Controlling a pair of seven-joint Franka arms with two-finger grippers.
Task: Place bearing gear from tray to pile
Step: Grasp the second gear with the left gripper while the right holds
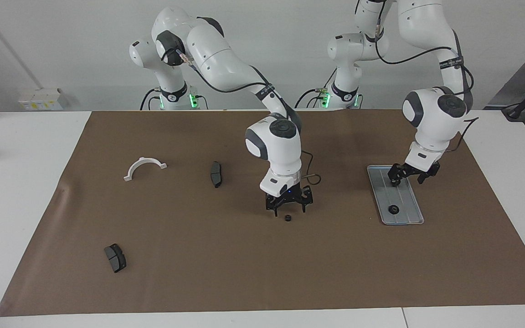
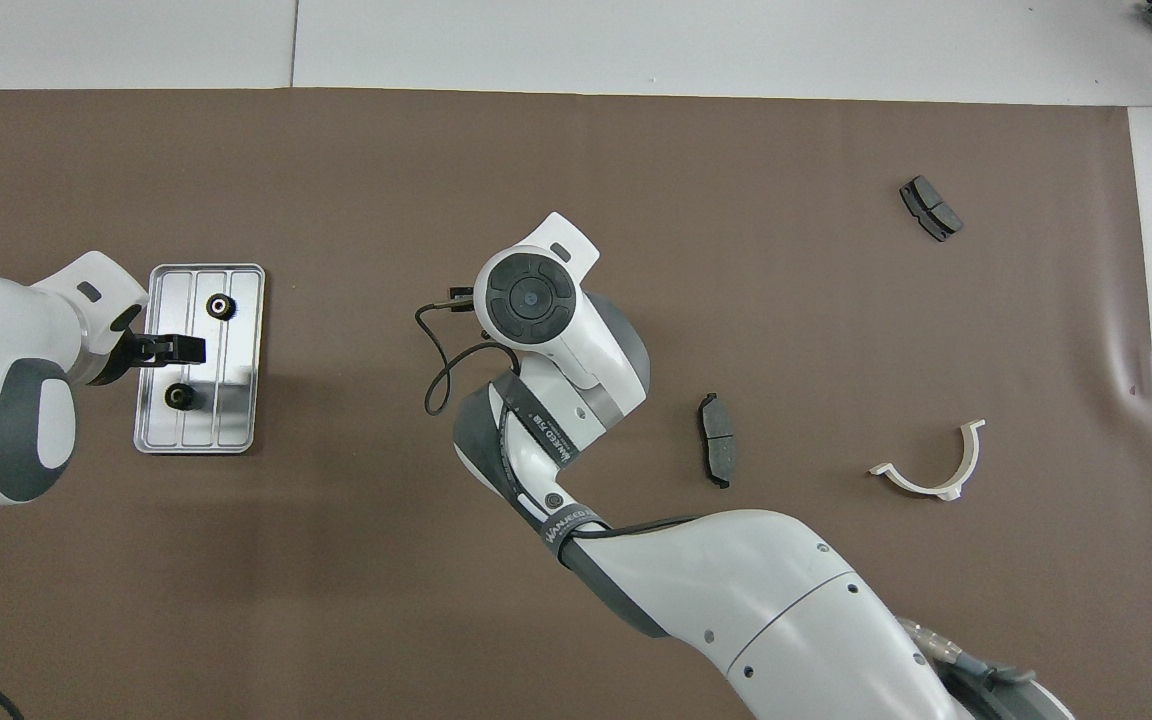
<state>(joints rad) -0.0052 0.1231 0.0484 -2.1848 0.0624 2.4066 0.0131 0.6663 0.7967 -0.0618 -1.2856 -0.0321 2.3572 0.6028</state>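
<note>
Two bearing gears lie on the tray (image 1: 408, 219), another (image 1: 286, 218) on the mat mid-table.

Toward the left arm's end, the left gripper (image 1: 408, 176) hangs over the tray, fingers apart, holding nothing. The right gripper (image 1: 288, 206) stands just above the mid-table gear, fingers spread, empty. Such a small gear could easily slip from the fingers or skid along the tray's ridges if the left gripper comes down off-centre.

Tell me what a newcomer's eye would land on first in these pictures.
The right end effector hangs open at the middle of the brown mat, just above a small black bearing gear lying there. Toward the left arm's end, the left end effector hovers open over the tray, where two more bearing gears lie.
</note>
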